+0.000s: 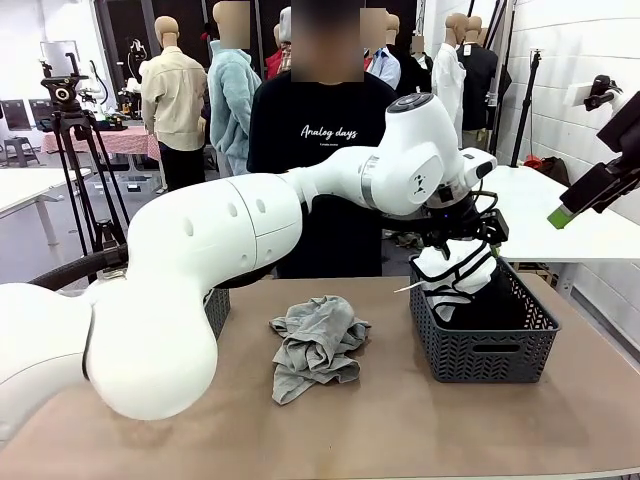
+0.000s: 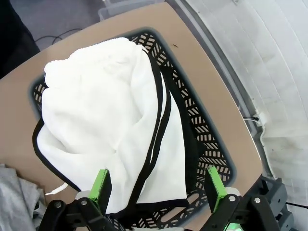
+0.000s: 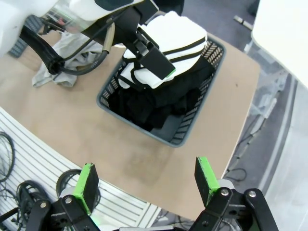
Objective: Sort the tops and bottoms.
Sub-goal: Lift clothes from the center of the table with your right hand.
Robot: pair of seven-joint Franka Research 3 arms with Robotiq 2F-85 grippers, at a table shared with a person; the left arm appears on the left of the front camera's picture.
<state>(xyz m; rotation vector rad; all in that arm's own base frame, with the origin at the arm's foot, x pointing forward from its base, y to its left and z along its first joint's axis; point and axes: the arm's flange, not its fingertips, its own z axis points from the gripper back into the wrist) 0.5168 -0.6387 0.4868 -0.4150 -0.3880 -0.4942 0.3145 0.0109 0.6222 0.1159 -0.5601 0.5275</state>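
A white garment with black trim [image 1: 455,270] [image 2: 106,125] [image 3: 178,33] lies on top of black clothes [image 3: 154,108] in the dark grey basket [image 1: 480,345] [image 2: 211,144] [image 3: 134,122] at the table's right. My left gripper [image 1: 465,232] [image 2: 158,187] [image 3: 154,62] hangs just over it, open, with its green pads on either side of the cloth's near edge. A crumpled grey garment [image 1: 315,345] [image 2: 14,202] [image 3: 48,72] lies in the middle of the table. My right gripper [image 3: 147,180] [image 1: 562,213] is open and high off the table's right side, holding nothing.
A second dark basket [image 1: 216,308] stands at the left, mostly behind my left arm. A person in a black shirt [image 1: 320,150] stands at the far side. A white table [image 1: 580,225] lies beyond the right basket.
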